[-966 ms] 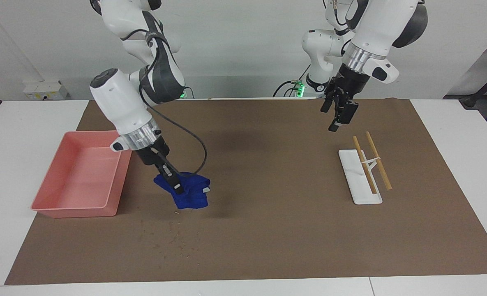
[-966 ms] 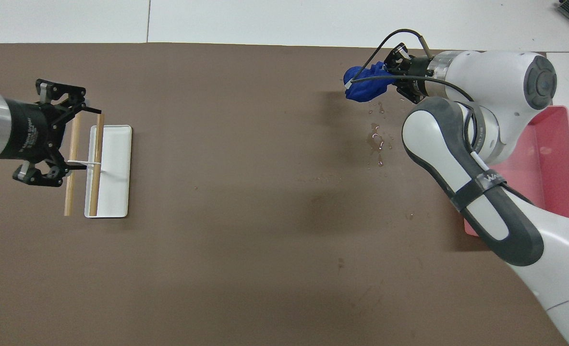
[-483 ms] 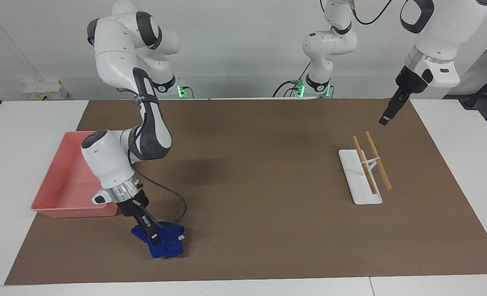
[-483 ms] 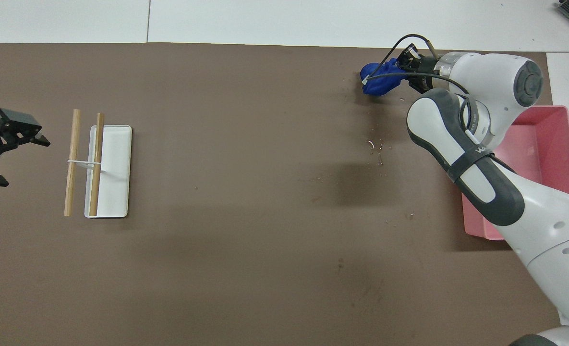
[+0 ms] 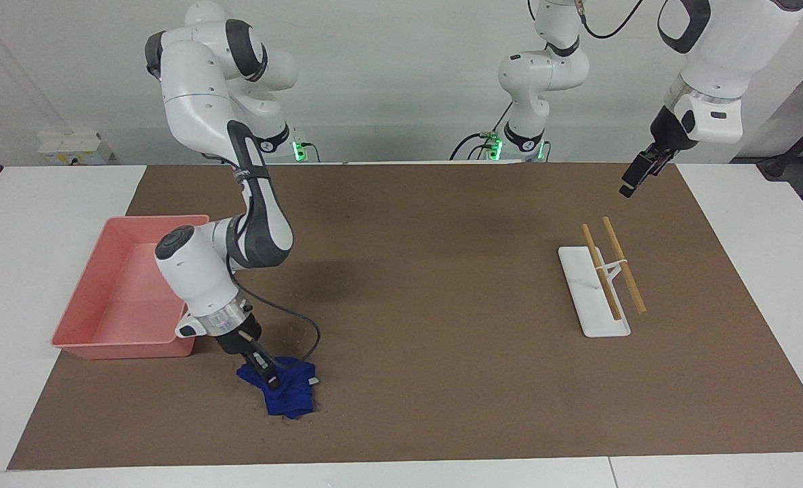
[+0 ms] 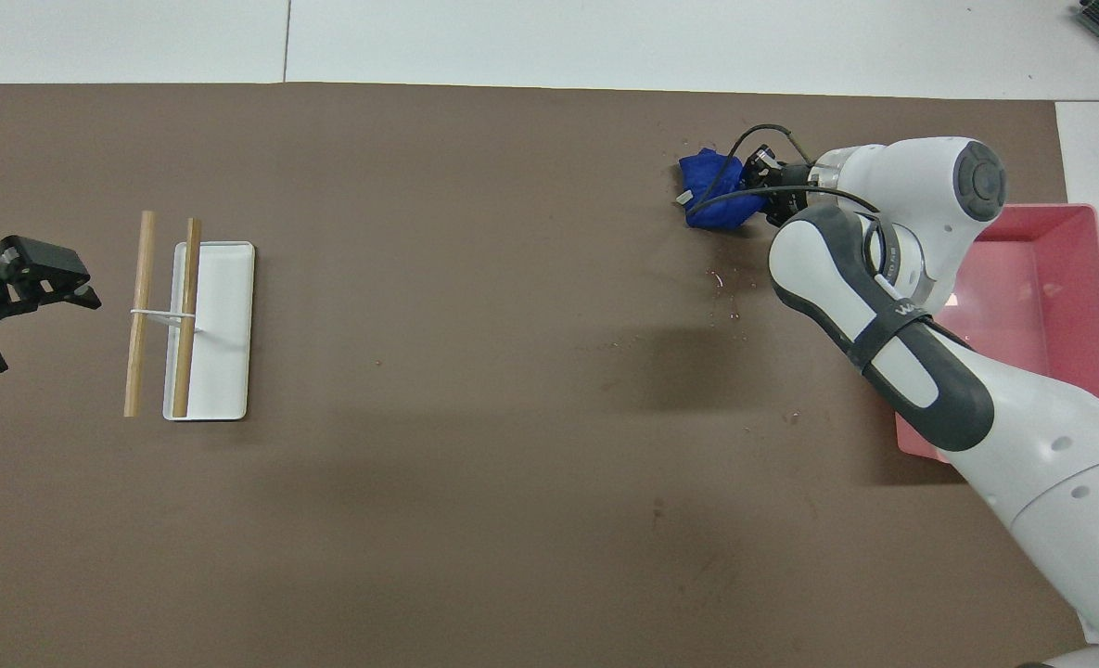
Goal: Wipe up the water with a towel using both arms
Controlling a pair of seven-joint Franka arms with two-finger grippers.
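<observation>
The right gripper [image 5: 269, 377] is clenched on the blue towel [image 5: 286, 395], pressing it onto the brown mat [image 5: 442, 379] beside the pink tray [image 5: 123, 342]; water drops [image 6: 727, 283] lie nearer the robots; the left gripper [image 5: 635, 177] waits with fingers spread over the mat's edge

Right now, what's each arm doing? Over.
Right end effector shut on towel, pressed on mat. Left end effector open, waiting above mat. Droplets remain beside towel. Nothing blocking.

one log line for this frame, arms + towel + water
right gripper: shut on towel, pressed on mat | left gripper: open, raised, waiting | water: droplets remain nearer robots than towel
</observation>
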